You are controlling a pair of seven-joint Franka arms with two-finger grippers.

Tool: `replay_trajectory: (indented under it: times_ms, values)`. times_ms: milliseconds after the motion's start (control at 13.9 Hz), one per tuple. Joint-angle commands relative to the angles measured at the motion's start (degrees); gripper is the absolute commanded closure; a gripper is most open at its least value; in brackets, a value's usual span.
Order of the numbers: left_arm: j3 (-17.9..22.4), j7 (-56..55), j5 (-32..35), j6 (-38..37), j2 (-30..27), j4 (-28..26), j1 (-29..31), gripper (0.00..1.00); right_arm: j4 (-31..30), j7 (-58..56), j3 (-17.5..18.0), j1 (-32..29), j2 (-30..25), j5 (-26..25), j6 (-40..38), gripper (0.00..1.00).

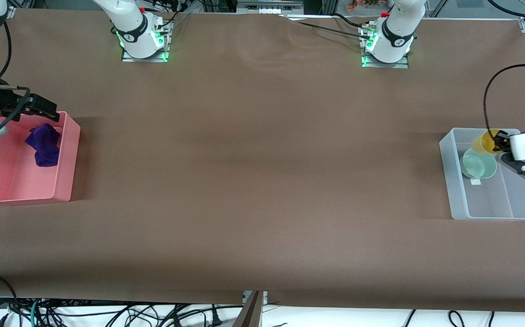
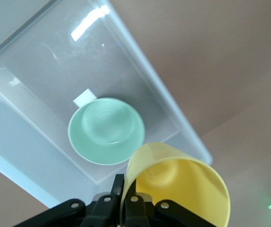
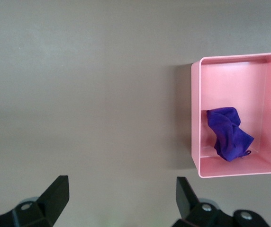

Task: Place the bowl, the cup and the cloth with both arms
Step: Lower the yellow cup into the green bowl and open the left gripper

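Observation:
My left gripper [image 1: 498, 142] is shut on the wall of the yellow cup [image 1: 484, 141] and holds it tilted over the clear bin [image 1: 494, 214] at the left arm's end of the table. The mint-green bowl [image 1: 479, 164] sits in that bin, just below the cup. In the left wrist view one finger is inside and one outside the cup [image 2: 183, 184], above the bowl [image 2: 106, 130]. My right gripper [image 1: 46, 110] is open and empty, up in the air by the pink bin [image 1: 21, 197]. The purple cloth [image 1: 44, 144] lies bunched in the pink bin.
In the right wrist view bare brown table shows between the open fingers [image 3: 55, 194], with the pink bin [image 3: 194, 118] and the cloth [image 3: 228, 132] off to one side. The two arm bases [image 1: 144, 38] stand along the table's edge farthest from the front camera.

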Motion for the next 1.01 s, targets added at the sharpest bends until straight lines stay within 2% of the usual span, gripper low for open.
replay_trajectory:
  times_ms: [0, 433, 794, 938]
  values:
    - [-0.9, 4.6, 1.6, 7.1, 1.1, -4.9, 3.7, 1.00, 1.8, -0.6, 0.6, 0.0, -0.3, -0.8, -0.7, 0.00]
    - [-0.8, 7.9, 2.1, 14.6, 7.1, -6.3, 7.8, 1.00, 1.8, -0.6, 0.9, -0.1, 0.2, -0.2, -0.6, 0.00]
    - [-0.9, 7.8, 3.8, 15.2, 7.2, -4.8, 7.5, 1.00, 1.8, -0.7, 0.7, 0.0, 0.5, -0.2, -0.4, 0.00]
    - [-0.9, 7.8, 3.8, 18.7, 7.8, -4.4, 7.2, 1.00, 1.9, -0.7, 0.7, 0.0, 0.6, -0.2, -0.4, 0.00]
